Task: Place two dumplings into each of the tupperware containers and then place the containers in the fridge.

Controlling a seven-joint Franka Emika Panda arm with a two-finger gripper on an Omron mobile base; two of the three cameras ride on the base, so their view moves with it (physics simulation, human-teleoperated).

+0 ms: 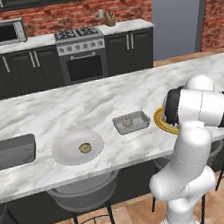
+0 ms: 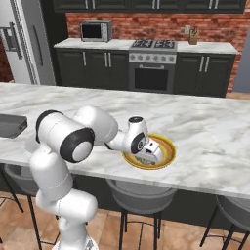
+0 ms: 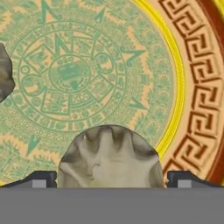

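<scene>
My gripper (image 2: 149,156) hangs low over the yellow-rimmed plate (image 2: 168,146). In the hand view the gripper (image 3: 111,180) is open, with its dark fingertips (image 3: 41,179) on either side of a tan-olive dumpling (image 3: 109,153) lying on the patterned plate. A second dumpling (image 3: 4,76) shows at that view's left edge. One grey tupperware container (image 1: 135,122) sits left of the yellow-rimmed plate and holds a dumpling (image 1: 127,122). Another dumpling (image 1: 85,148) lies on the round white plate (image 1: 69,153). The fridge (image 2: 22,44) stands at the far left, door closed.
Another grey tupperware container stands on the marble island counter (image 1: 83,108) at the left. Bar stools (image 1: 85,196) stand under the counter's near edge. At the back wall are a stove (image 1: 82,57) and a microwave (image 1: 7,32).
</scene>
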